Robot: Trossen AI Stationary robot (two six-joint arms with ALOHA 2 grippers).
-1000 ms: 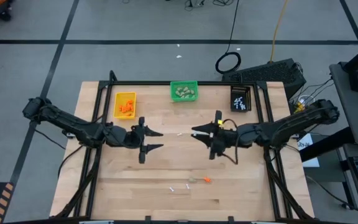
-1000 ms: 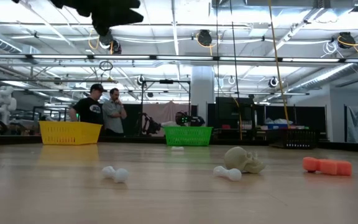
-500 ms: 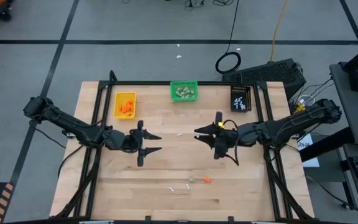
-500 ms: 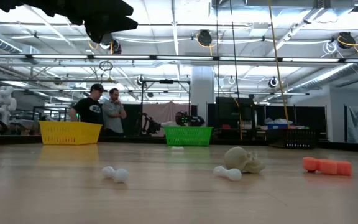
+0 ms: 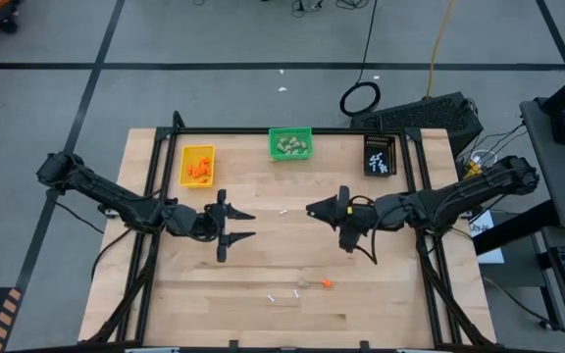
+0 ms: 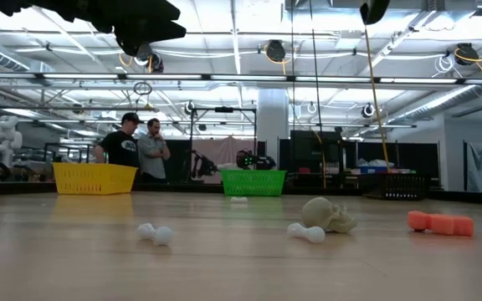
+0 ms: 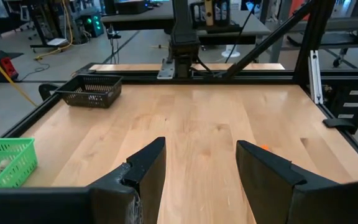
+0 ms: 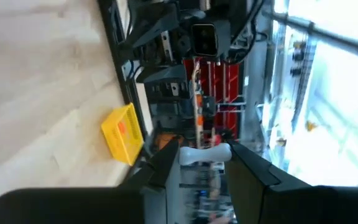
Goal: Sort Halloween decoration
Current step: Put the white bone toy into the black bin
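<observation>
Near the tabletop's (image 6: 74,267) front edge lie two white bone sticks (image 6: 155,233) (image 6: 306,232), a beige-grey skull (image 6: 329,215) and an orange piece (image 6: 440,223), all flat. Another white stick (image 5: 284,211) lies mid-table; one more is gripped crosswise in the right claw (image 8: 205,155)

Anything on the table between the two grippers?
High view: one small white stick lies on the wooden table between left gripper and right gripper; otherwise bare.

Overhead camera looks straight down on the whole table (image 5: 263,245), the low one skims level across it into the room, each wrist camera peers forward past its own fingers, and several catch the yellow bin (image 5: 197,165).
</observation>
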